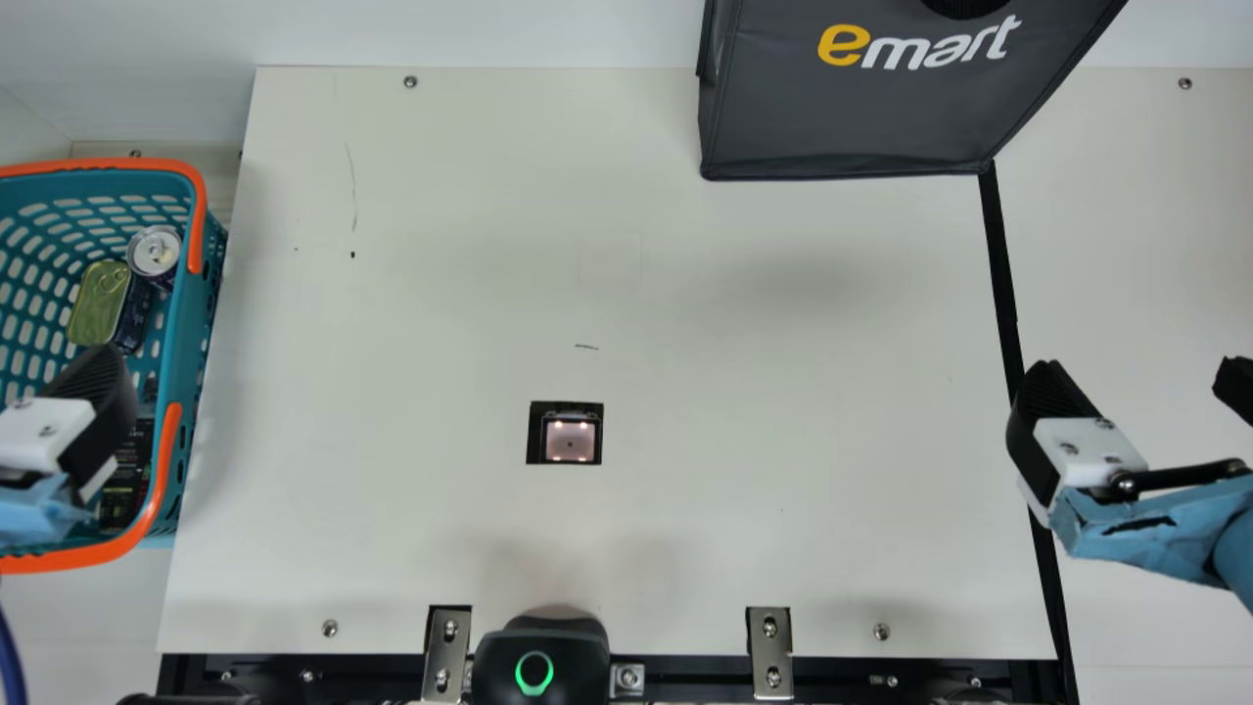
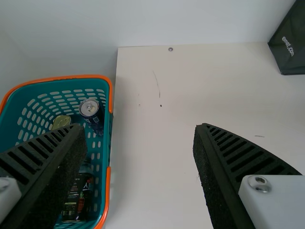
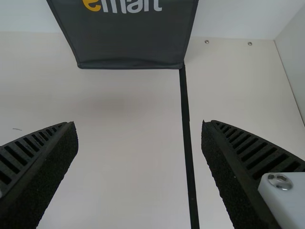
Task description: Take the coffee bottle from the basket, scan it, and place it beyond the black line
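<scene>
1. Nearest the camera, our left gripper (image 2: pixel 140 128) is open and holds nothing, poised by the basket (image 1: pixel 179 333); our right gripper (image 3: pixel 139 124) is also open and empty.
2. Our coffee bottle (image 1: pixel 132 480) is inside the basket, towards its near right corner, apparently on its side with the neck towards the far end.
3. We expect a rigid, smooth, fairly heavy body if full; whether it is glass or plastic, we cannot tell. We should pinch it squarely around the body, just below the shoulder, since the smooth surface could slip or roll.
4. We have the can (image 1: pixel 155 252) and the flat tin (image 1: pixel 98 304) farther up the basket.
5. Our cream table (image 1: pixel 685 539) is flat, with the scanner window (image 1: pixel 571 441) set in it and the black line (image 1: pixel 1000 264) towards its right edge.
6. Behind, we see a dark shopping bag (image 1: pixel 852 117) at the far edge, against a pale wall (image 1: pixel 548 34).
</scene>
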You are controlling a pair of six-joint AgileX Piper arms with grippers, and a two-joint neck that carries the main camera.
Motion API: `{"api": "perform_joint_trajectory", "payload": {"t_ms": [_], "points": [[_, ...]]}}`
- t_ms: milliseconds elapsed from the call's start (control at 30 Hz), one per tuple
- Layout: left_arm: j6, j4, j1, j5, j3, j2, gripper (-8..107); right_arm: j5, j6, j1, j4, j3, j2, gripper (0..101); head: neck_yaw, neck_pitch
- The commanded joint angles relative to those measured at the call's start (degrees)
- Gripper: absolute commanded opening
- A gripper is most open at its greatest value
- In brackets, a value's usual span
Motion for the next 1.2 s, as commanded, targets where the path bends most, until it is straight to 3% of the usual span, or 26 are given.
{"api": "perform_joint_trajectory", "payload": {"t_ms": [0,467,1167], "points": [[0.00,0.00,0.00,0.00,0.00,0.00,90,0.00,0.00,0.00,0.00,0.00,0.00,91,1.42,-1.57],[0.00,0.00,0.00,0.00,0.00,0.00,90,0.00,0.00,0.00,0.00,0.00,0.00,91,20.09,-1.57],[0.00,0.00,0.00,0.00,0.00,0.00,90,-0.14,0.00,0.00,0.00,0.00,0.00,91,20.09,-1.57]]}}
